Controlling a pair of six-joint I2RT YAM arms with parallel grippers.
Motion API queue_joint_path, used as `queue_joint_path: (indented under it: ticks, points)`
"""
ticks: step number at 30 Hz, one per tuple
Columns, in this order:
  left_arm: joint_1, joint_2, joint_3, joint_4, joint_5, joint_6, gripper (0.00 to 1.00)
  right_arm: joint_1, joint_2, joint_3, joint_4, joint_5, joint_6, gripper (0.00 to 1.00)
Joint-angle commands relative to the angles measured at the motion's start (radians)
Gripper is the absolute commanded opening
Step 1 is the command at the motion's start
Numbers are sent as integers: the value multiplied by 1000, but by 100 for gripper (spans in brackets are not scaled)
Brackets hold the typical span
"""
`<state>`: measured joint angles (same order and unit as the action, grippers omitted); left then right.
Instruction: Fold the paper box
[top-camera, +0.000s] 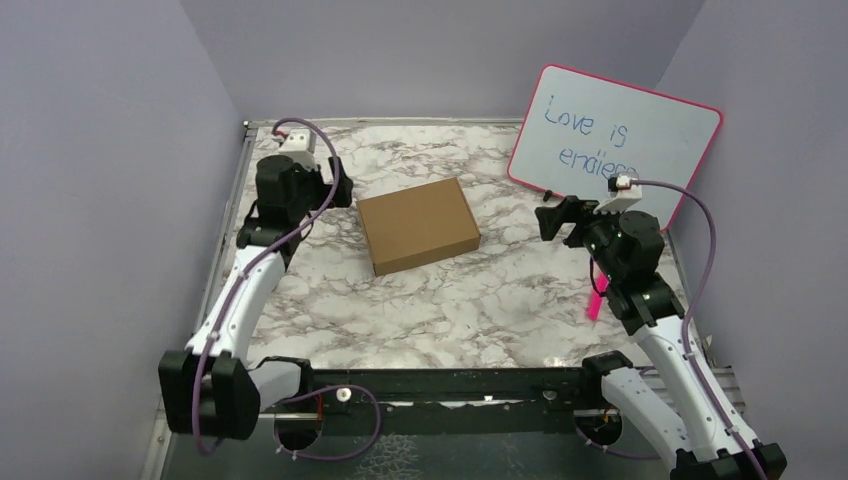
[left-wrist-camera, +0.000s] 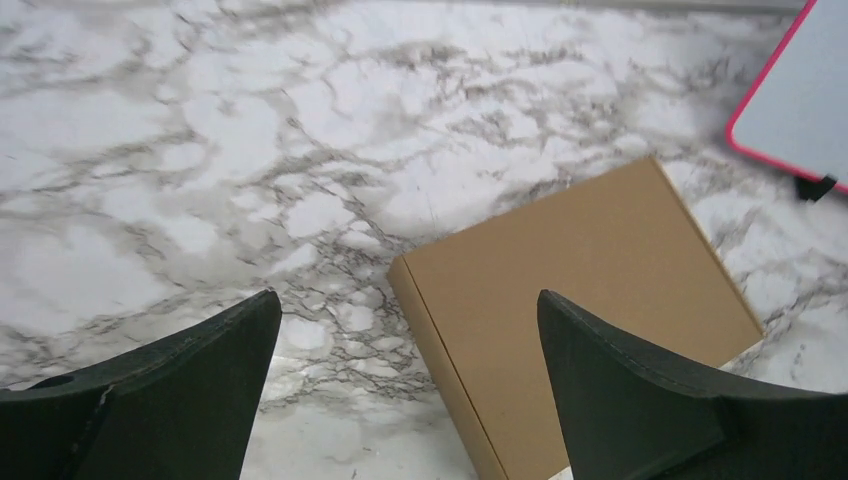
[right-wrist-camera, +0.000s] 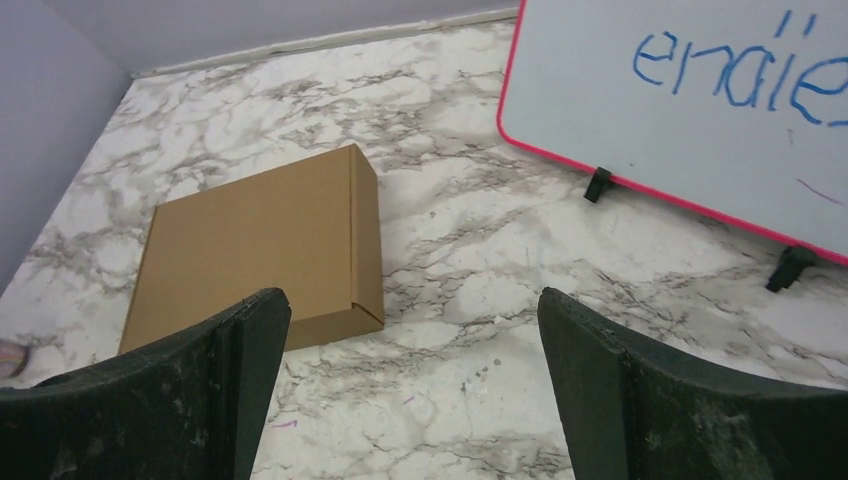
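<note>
Left claw (left-wrist-camera: 407, 298), right claw (right-wrist-camera: 412, 296) agape; whiteboard (top-camera: 612, 128) near box (top-camera: 418, 226).

a white marble-patterned desk (top-camera: 480, 300) with grey veins. the closed paper box (top-camera: 417, 225) lies flat near its middle (set askew to the desk's edges). a pink-rimmed whiteboard (top-camera: 612, 135) stands propped at the far right.

we hold our left gripper (left-wrist-camera: 407, 298) wide open, up in the air. our right gripper (right-wrist-camera: 412, 295) is wide open too. our left arm (top-camera: 245, 290) and right arm (top-camera: 665, 345) reach forward, bent.
</note>
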<state>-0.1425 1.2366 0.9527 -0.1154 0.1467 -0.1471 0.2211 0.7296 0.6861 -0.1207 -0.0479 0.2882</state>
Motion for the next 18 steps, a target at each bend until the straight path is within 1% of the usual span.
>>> queue_joint_path:
  ticks: [1,4,6,8,11,14,18]
  points:
    - [32,-231,-39,11,-88,-74,99,-3,-50,37,-87,155,13,100]
    - [32,-375,-65,0,-225,-63,99,-3,-94,44,-108,281,26,100]
    - [32,-471,-90,4,-280,-48,99,-3,-129,47,-113,363,23,100]
    - [32,-571,-134,43,-303,-24,99,-3,-170,40,-106,433,12,100]
    - [32,-714,-253,162,-318,0,99,-3,-228,9,-78,504,-19,100]
    - [33,-818,-354,259,-336,0,99,-3,-282,-30,-52,524,-49,100]
    - [32,-921,-457,373,-370,-57,99,-3,-300,-46,-42,520,-78,100]
